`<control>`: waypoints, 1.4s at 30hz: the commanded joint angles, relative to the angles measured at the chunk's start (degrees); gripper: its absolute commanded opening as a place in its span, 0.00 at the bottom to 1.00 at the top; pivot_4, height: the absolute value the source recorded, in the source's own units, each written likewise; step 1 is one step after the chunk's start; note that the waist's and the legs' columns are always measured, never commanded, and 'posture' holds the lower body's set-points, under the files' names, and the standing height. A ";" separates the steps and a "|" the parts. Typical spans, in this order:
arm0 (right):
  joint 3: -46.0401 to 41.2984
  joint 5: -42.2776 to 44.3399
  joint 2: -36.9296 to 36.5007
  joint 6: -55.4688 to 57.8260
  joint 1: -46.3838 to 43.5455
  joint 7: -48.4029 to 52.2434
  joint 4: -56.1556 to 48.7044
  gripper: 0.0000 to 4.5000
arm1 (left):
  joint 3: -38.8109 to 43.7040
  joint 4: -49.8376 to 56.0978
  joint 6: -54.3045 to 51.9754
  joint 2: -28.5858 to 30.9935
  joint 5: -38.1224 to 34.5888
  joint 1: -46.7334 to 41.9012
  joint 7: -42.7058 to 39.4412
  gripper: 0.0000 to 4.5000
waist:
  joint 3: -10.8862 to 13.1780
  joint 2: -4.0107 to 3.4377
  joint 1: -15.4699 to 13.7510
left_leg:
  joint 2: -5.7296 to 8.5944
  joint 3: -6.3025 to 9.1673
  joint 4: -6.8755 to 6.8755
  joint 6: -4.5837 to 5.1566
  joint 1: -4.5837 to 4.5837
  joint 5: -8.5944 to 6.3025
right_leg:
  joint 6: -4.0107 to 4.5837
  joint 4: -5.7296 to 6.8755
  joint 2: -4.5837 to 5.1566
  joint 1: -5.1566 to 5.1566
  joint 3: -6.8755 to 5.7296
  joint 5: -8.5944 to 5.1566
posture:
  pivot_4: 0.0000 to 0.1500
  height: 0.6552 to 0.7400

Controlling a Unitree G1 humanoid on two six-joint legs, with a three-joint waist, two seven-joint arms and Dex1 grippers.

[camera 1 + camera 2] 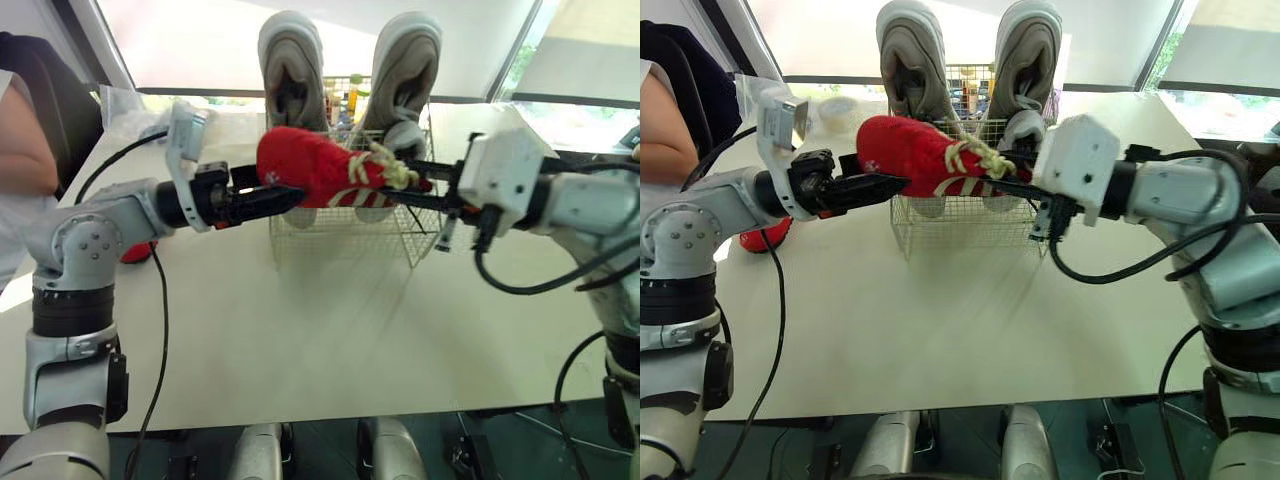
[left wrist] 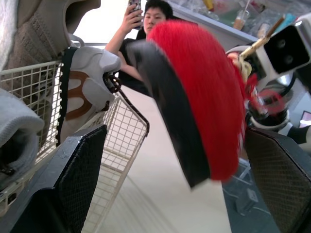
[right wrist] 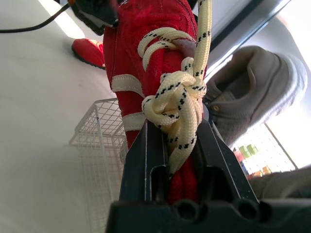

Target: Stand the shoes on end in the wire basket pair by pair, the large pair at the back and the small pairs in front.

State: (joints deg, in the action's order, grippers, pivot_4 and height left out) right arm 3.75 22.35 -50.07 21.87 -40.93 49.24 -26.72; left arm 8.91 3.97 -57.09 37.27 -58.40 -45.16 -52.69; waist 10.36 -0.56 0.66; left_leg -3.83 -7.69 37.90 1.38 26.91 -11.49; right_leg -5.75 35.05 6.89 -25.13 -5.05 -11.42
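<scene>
Your white bench [image 1: 330, 340] carries the wire basket [image 1: 335, 238] near its far edge. At the bench's left edge you can see a person's arm [image 1: 20, 150].

The large grey shoes [image 1: 291, 70] stand on end at the back of the basket, soles facing away from you, rising well above the rim. A smaller white-and-tan shoe [image 2: 87, 82] stands inside against the basket wall, just beside them.

The red shoe [image 1: 310, 165] is off the bench, lying roughly level in the air across the basket's front, above its rim.

Your right gripper [image 1: 412, 188] is clamped on the shoe's opening end, its two fingers closed on the red collar and the knotted cream laces.

Your left gripper [image 1: 285, 197] is at the toe end with its fingers spread wide. The toe sits between them, and you cannot tell whether either finger touches it.

A second red shoe [image 1: 137, 251] lies on the bench behind your left arm, well apart from the basket.
</scene>
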 commanded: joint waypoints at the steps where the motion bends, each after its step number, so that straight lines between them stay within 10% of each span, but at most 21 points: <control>1: 0.02 -3.64 1.15 -4.60 -2.64 0.63 1.13 0.01 | 3.13 0.96 -0.53 0.47 -2.28 -1.03 0.22 1.00 | 0.02 0.04 -0.05 | 0.00 0.01 0.00 -0.02 0.01 0.01 | -0.01 0.01 -0.01 -0.01 0.00 -0.01 | 1.00 1.00; 8: -0.26 -4.71 2.17 -6.41 -3.03 2.74 1.62 0.01 | 4.12 0.92 -1.57 0.89 -2.19 -0.06 1.40 1.00 | 0.02 0.04 -0.04 | 0.00 0.00 0.01 -0.02 0.03 0.01 | -0.02 0.02 -0.01 -0.02 0.00 -0.01 | 1.00 1.00; 19: -1.69 -3.08 1.63 -3.25 -1.79 4.83 2.13 0.01 | 5.45 0.89 -2.50 -1.24 -4.15 1.03 3.54 0.05 | 0.03 0.06 -0.07 | 0.00 0.01 0.01 -0.02 0.02 0.02 | -0.02 0.04 -0.01 -0.02 0.00 -0.01 | 1.00 1.00; 20: -2.51 -1.24 1.85 -0.99 -1.44 4.63 2.01 0.23 | 5.67 0.94 -2.49 -1.78 -4.48 1.25 4.05 0.05 | 0.03 0.06 -0.10 | 0.00 0.00 0.01 -0.02 0.02 0.02 | -0.02 0.04 -0.01 -0.01 0.00 0.00 | 1.00 1.00; 27: -15.57 21.62 0.61 21.20 7.17 4.15 1.02 0.99 | 8.79 2.64 -2.94 -5.76 -8.80 3.45 9.53 0.05 | 0.01 0.20 -0.35 | 0.00 0.06 0.04 -0.01 0.02 0.02 | -0.01 0.04 -0.01 0.05 0.00 0.00 | 1.00 1.00; 42: -19.27 50.27 31.03 27.67 8.71 -28.24 2.45 0.99 | 10.36 5.68 -0.08 -12.42 -14.56 5.16 17.37 0.05 | 0.02 0.30 0.05 | -0.02 0.10 0.02 -0.01 -0.11 0.01 | -0.02 0.09 -0.04 0.16 -0.01 0.01 | 1.00 1.00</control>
State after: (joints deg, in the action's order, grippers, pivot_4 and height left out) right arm -15.79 69.56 -20.78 51.82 -29.75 24.51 -23.68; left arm 18.72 7.52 -59.03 25.14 -71.35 -39.35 -35.53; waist 10.38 -0.26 0.72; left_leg -3.85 -7.58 37.92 1.37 26.79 -11.48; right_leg -5.77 35.14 6.85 -24.98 -5.06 -11.41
